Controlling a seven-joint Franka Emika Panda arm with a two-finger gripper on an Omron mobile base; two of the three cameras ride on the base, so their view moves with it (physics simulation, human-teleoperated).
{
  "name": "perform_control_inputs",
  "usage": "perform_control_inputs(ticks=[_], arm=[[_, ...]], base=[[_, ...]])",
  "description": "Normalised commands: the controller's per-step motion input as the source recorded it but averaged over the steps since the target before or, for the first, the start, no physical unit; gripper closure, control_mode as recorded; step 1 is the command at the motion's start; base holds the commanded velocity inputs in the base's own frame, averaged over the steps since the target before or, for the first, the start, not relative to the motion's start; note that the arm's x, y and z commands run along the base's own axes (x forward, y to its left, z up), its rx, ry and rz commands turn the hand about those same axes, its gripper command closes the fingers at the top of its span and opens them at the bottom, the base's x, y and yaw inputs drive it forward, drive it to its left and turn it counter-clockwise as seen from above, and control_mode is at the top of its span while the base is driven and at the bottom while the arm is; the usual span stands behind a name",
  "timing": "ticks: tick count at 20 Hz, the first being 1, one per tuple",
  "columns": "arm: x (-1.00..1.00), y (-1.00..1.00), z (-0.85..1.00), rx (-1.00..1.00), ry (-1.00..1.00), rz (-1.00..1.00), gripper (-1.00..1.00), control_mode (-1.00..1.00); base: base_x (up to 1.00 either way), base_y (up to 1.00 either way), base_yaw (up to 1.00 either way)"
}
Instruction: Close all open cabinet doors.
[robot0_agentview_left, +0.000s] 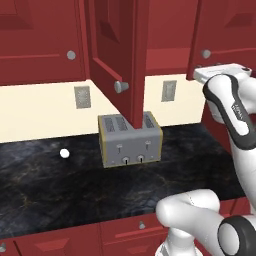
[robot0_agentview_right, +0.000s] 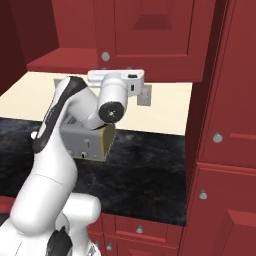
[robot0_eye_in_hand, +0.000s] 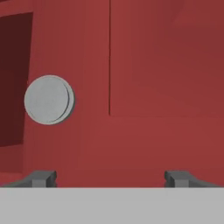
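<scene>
Dark marbled counter (robot0_agentview_left: 60, 185) crosses the left base view's lower half, cream wall behind; a toaster (robot0_agentview_left: 130, 140) stands at centre. One cabinet door (robot0_agentview_left: 117, 55) swings open at upper centre. Right base view: an open cabinet at upper left, a red door beside it. Hand view: door panel (robot0_eye_in_hand: 153, 87) close ahead, round knob (robot0_eye_in_hand: 48, 99) centre left, gripper (robot0_eye_in_hand: 110, 177) spread wide, holding nothing

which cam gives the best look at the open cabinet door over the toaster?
Left base view: the open cabinet door swings out toward the camera above the toaster, its knob and edge clear. Hand view shows a red door panel and knob up close; which door, I can't tell. In the right base view I can't make it out.
</scene>
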Motion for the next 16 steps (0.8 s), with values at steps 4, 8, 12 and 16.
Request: perform_control_inputs(ticks=[4,8,12,16], arm=[[0.26,0.00,0.03,0.00,0.00,-0.10,-1.00,-1.00],[0.19,0.00,0.02,0.00,0.00,-0.08,-1.00,-1.00],[0.19,0.00,0.03,0.00,0.00,-0.07,-1.00,-1.00],[0.22,0.00,0.06,0.00,0.00,-0.07,-1.00,-1.00]], base=[[0.00,0.00,0.00],[0.00,0.00,0.00],[0.00,0.00,0.00],[0.00,0.00,0.00]])
